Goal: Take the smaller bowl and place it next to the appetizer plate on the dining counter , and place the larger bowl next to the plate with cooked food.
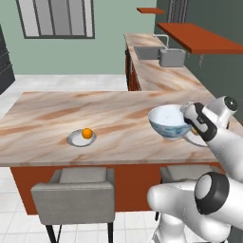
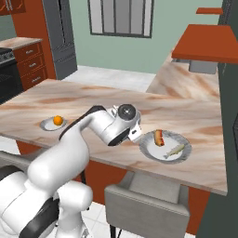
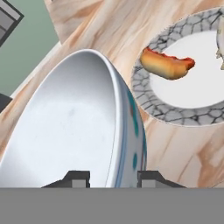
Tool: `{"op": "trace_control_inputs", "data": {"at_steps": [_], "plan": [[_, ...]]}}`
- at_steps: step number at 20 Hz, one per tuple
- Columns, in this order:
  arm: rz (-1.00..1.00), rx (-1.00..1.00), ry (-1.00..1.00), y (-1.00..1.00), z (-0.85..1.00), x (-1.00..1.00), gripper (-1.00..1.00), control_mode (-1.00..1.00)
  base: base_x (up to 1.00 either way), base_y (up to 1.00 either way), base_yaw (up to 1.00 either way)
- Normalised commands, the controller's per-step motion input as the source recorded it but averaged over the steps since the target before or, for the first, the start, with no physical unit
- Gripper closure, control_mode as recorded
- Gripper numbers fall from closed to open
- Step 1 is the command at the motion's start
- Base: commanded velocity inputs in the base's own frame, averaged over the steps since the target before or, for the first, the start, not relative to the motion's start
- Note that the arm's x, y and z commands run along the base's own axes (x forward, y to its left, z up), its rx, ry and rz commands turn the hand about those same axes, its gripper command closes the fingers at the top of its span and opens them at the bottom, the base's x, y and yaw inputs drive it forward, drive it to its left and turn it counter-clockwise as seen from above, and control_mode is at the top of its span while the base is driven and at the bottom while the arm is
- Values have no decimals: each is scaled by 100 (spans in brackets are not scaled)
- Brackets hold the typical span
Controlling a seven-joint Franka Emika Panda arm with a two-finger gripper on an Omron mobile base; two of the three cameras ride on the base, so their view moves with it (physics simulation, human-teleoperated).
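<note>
My gripper (image 3: pixel 114 177) is shut on the rim of the larger bowl (image 3: pixel 74 127), white with blue-teal patterns. In the left base view the larger bowl (image 1: pixel 167 122) hangs just above the dining counter (image 1: pixel 104 114), at the gripper (image 1: pixel 189 118). Close beside it lies the plate with cooked food (image 3: pixel 146 89), bearing a sausage; the right base view shows that plate (image 2: pixel 149 148) just right of my hand. The appetizer plate (image 1: pixel 76 140) with its orange ball sits far to the left on the counter (image 2: pixel 93 100), as does the same plate (image 2: pixel 48 125) from the right. The smaller bowl is out of view.
Two grey chairs (image 1: pixel 76 194) (image 2: pixel 144 200) stand tucked under the counter's near edge. A side counter with a sink (image 1: pixel 163 54) runs away at the back right, under red-brown shelves (image 1: pixel 199 38).
</note>
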Motion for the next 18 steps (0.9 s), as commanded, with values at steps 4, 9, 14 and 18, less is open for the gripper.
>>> {"op": "trace_control_inputs", "data": {"at_steps": [4, 9, 14, 18], "plan": [[0, 0, 0, -10, -28, 32, 100, -100, 0, 0, 0], [0, 0, 0, -3, -28, 38, 100, -100, 0, 0, 0], [0, 0, 0, -11, -30, 32, 100, -100, 0, 0, 0], [0, 0, 0, -12, -30, 32, 100, -100, 0, 0, 0]]}}
